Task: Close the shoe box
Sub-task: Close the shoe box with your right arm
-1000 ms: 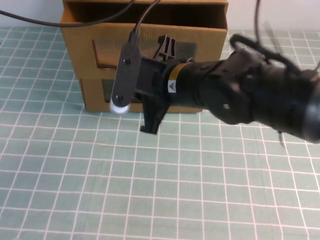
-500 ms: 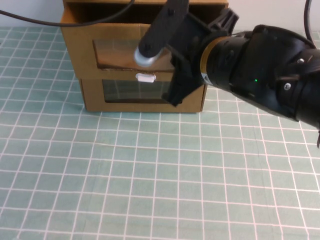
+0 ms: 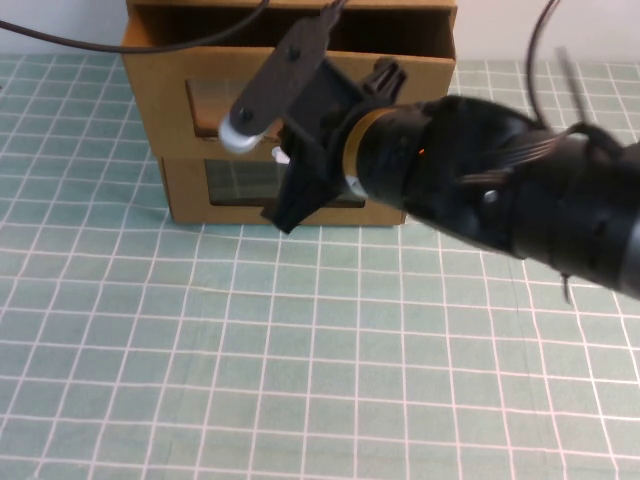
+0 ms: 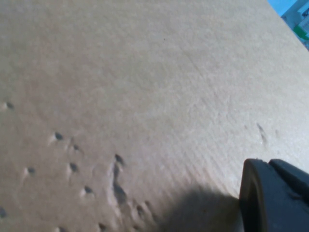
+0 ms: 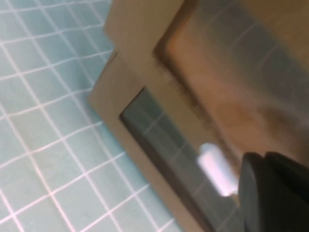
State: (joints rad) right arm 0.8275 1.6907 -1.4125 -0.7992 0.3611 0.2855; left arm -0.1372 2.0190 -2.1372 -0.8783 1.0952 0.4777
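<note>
Two brown cardboard boxes stand stacked at the table's far edge. The upper one is the shoe box (image 3: 160, 100); its windowed front panel stands out towards me past the lower box (image 3: 185, 195), and its dark inside shows behind the panel. Its white pull tab (image 3: 280, 155) sits at the panel's lower edge and also shows in the right wrist view (image 5: 216, 170). My right gripper (image 3: 315, 145) hangs in front of both boxes near the tab, and it appears in the right wrist view (image 5: 275, 193). My left gripper (image 4: 277, 195) is close against plain cardboard (image 4: 145, 96) and is hidden in the high view.
The green gridded mat (image 3: 250, 350) covers the table in front of the boxes. My right arm (image 3: 500, 190) reaches in from the right and hides the boxes' right halves. A black cable (image 3: 60, 42) runs across the shoe box's top left.
My right arm rose from in front of the lower box to the upper box's right side, then moved back left and down near the tab. The boxes have not moved.
</note>
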